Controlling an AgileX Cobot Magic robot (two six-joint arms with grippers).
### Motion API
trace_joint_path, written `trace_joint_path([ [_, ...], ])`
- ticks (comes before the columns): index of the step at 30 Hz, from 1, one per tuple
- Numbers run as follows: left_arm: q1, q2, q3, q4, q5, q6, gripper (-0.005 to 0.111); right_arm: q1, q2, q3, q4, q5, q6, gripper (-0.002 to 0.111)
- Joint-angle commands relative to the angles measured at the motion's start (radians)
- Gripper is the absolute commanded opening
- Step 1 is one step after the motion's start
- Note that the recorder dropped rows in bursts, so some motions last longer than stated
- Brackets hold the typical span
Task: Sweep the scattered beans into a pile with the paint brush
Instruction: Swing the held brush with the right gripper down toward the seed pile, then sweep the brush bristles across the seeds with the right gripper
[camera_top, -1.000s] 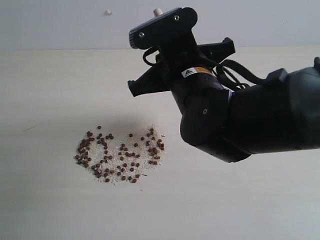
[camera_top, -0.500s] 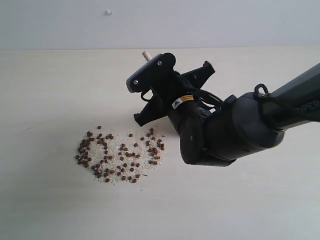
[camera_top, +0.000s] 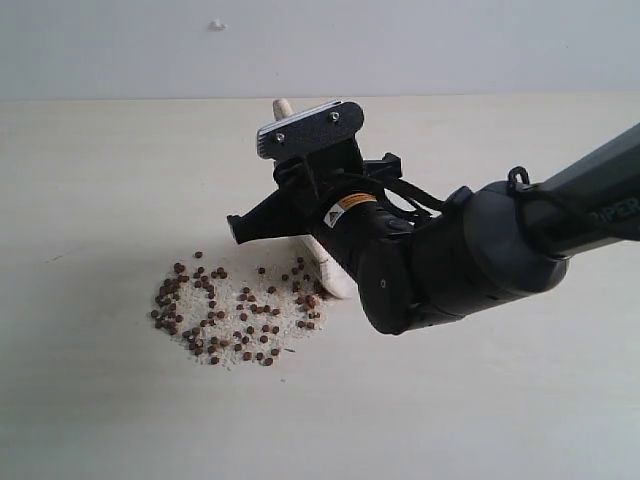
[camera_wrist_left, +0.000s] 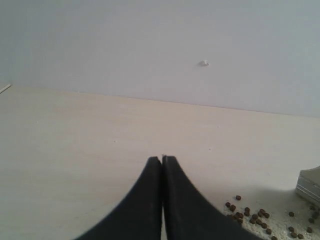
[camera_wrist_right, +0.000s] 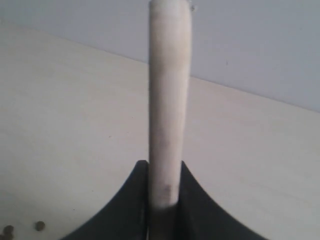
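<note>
The beans (camera_top: 238, 312), small reddish-brown ones mixed with pale crumbs, lie in a loose patch on the light table. My right gripper (camera_top: 305, 205) is shut on the paint brush. The pale wooden handle (camera_wrist_right: 169, 100) stands up between the fingers of the right gripper (camera_wrist_right: 165, 167). In the exterior view the handle end (camera_top: 281, 104) pokes out behind the wrist. The cream bristles (camera_top: 333, 272) rest at the right edge of the patch. My left gripper (camera_wrist_left: 162, 159) is shut and empty, with beans (camera_wrist_left: 250, 214) off to its side; the exterior view does not show it.
The pale wooden table (camera_top: 100, 180) runs back to a grey wall (camera_top: 450, 40) carrying a small white mark (camera_top: 217, 24). My dark right arm (camera_top: 500, 250) reaches in from the right above the table. A silver-grey edge (camera_wrist_left: 309, 182) shows in the left wrist view.
My right arm has dropped lower and swung left with the brush. The bristles, hidden before, now touch down at the right edge of the bean patch. The beans look unmoved.
</note>
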Motion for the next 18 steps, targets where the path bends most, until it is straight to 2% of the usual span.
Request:
trace_joint_path([
  [1, -0.005, -0.007, 0.002, -0.005, 0.001, -0.005, 0.0, 0.021, -0.032, -0.004, -0.015, 0.031, 0.054, 0.0],
  [4, -0.005, -0.007, 0.002, -0.005, 0.001, -0.005, 0.0, 0.021, -0.081, -0.004, 0.054, 0.032, 0.012, 0.0],
  [9, -0.005, -0.007, 0.002, -0.005, 0.001, -0.005, 0.0, 0.021, -0.199, -0.004, 0.292, -0.043, -0.253, 0.0],
  [11, -0.005, -0.007, 0.002, -0.005, 0.001, -0.005, 0.0, 0.021, -0.251, -0.004, 0.322, -0.036, -0.276, 0.0],
  [13, -0.005, -0.007, 0.002, -0.005, 0.001, -0.005, 0.0, 0.021, -0.295, -0.004, 0.306, -0.001, -0.198, 0.0],
  [18, -0.005, -0.007, 0.002, -0.005, 0.001, -0.005, 0.0, 0.057, -0.286, -0.004, 0.102, -0.003, 0.311, 0.0],
])
